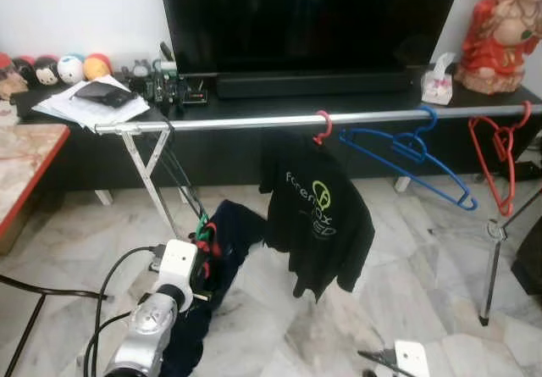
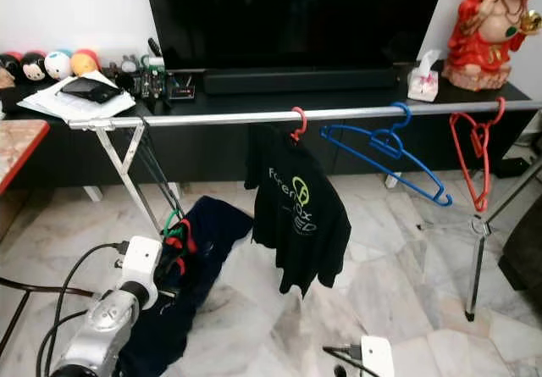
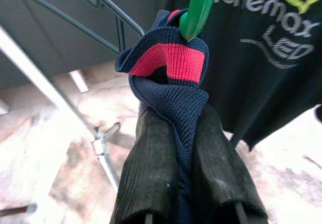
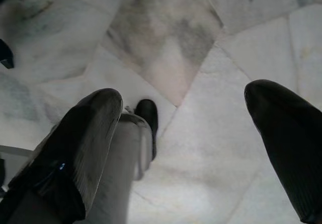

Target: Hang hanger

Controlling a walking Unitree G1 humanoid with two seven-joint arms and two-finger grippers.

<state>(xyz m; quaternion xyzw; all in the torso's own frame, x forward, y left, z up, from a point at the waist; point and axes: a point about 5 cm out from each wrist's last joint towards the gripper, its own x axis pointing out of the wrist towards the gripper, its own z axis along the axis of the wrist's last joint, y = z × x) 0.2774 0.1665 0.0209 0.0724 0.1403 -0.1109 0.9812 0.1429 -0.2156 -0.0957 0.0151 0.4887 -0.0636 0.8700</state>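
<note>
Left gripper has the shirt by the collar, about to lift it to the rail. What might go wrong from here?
The left gripper pinches only the navy shirt's collar below the green hanger, so the hanger may slip or twist. The navy shirt trails on the floor and could snag the rack leg. On the rail, the black T-shirt crowds the nearest spot.
</note>
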